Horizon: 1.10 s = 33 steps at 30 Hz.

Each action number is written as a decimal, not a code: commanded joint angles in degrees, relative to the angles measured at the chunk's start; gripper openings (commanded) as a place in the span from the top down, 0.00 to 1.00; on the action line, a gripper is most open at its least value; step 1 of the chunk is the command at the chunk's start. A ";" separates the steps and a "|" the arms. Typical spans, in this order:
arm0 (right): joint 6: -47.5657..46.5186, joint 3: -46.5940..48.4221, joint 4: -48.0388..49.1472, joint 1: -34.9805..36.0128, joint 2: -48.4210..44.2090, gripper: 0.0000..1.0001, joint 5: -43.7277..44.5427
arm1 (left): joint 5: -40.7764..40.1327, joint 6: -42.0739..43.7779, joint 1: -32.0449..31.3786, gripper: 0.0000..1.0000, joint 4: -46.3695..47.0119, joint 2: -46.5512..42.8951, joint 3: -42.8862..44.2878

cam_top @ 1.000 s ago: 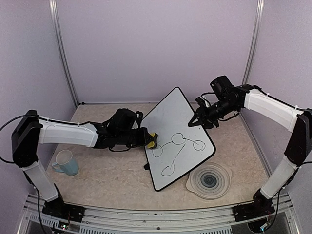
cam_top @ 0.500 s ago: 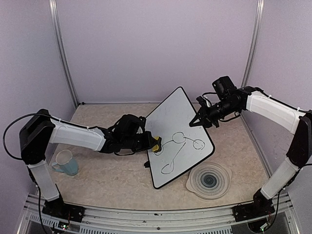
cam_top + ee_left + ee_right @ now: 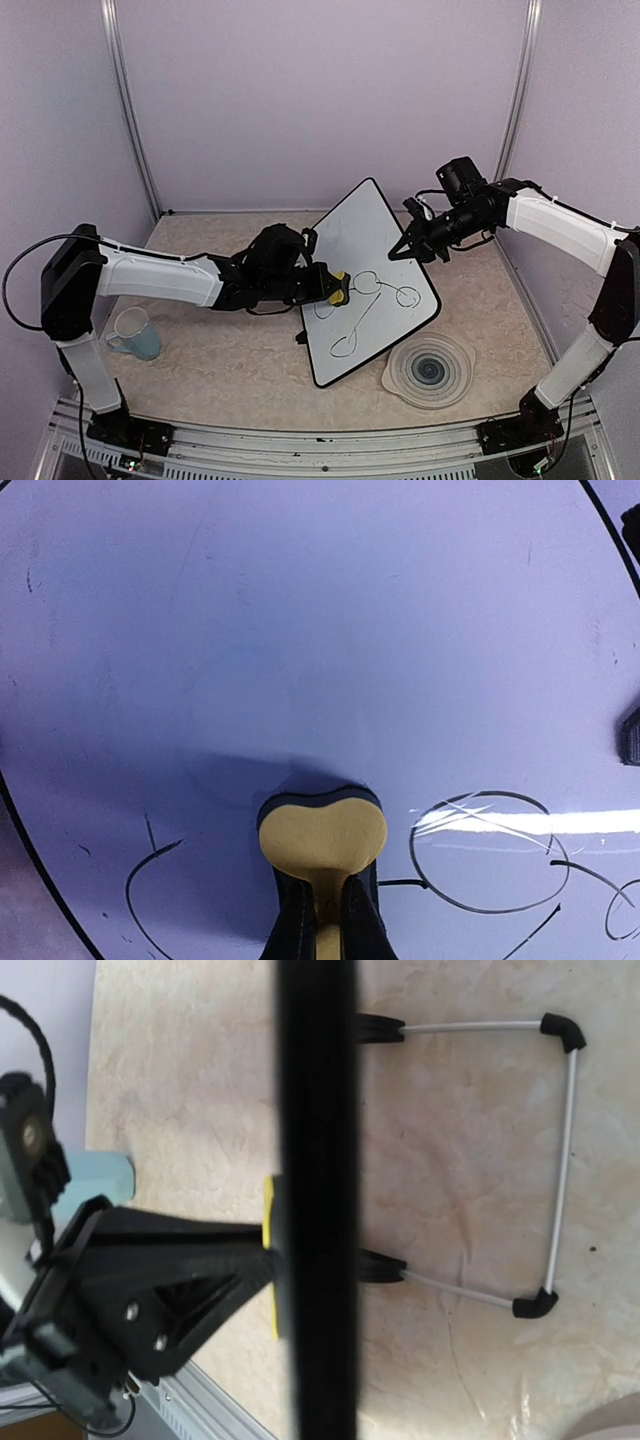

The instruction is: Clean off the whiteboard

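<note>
The whiteboard (image 3: 350, 230) is leaning on the table (image 3: 200, 350), propped by a wire stand (image 3: 567, 1160) that only the right wrist view is catching. The left gripper (image 3: 335, 290) is clamping a yellow eraser (image 3: 322, 835) against it. The right gripper (image 3: 397, 255) is pinching its edge.

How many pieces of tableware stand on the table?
2: a pale blue mug at near left; a round grey ringed plate at near right. The propped black-framed whiteboard might hide others.
</note>
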 commanded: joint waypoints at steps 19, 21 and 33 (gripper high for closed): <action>1.04 -0.50 4.66 0.24 -0.23 1.00 -1.92 | 4.80 4.54 -0.93 1.00 -2.59 -0.36 -4.37; 1.07 -0.36 4.74 0.29 -0.10 1.00 -1.88 | 6.04 3.23 -3.00 1.00 -0.62 -1.36 -4.96; 1.11 -0.43 5.01 0.24 -0.10 1.00 -1.37 | -1.43 -7.82 -0.03 1.00 -1.71 1.61 -12.64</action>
